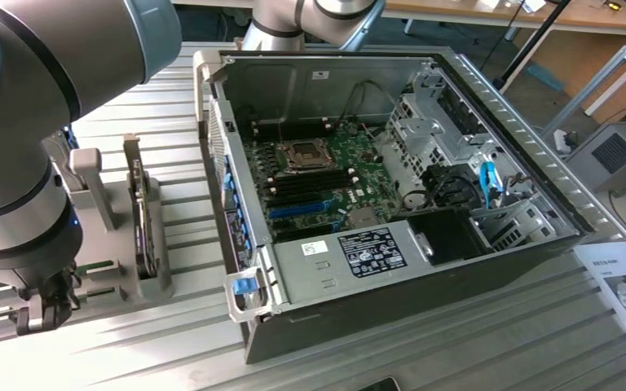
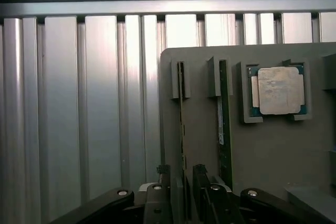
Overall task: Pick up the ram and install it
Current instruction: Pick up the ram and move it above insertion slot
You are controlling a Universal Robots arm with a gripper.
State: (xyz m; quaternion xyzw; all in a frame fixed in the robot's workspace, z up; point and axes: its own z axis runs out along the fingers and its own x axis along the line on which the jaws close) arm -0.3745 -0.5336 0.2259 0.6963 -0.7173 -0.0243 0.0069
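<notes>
My end effector [image 2: 180, 171] is open, straddling the ram [image 2: 181, 129] in its grey holder [image 2: 262, 150], at eight o'clock from the computer case [image 1: 400, 318].

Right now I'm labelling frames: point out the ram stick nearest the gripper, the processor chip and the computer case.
ram [image 2: 181, 119]: wrist view, its thin edge, mid-length.
processor chip [image 2: 278, 90]: wrist view, centre of the silver lid.
computer case [image 1: 280, 88]: exterior view, far inner wall.
</notes>
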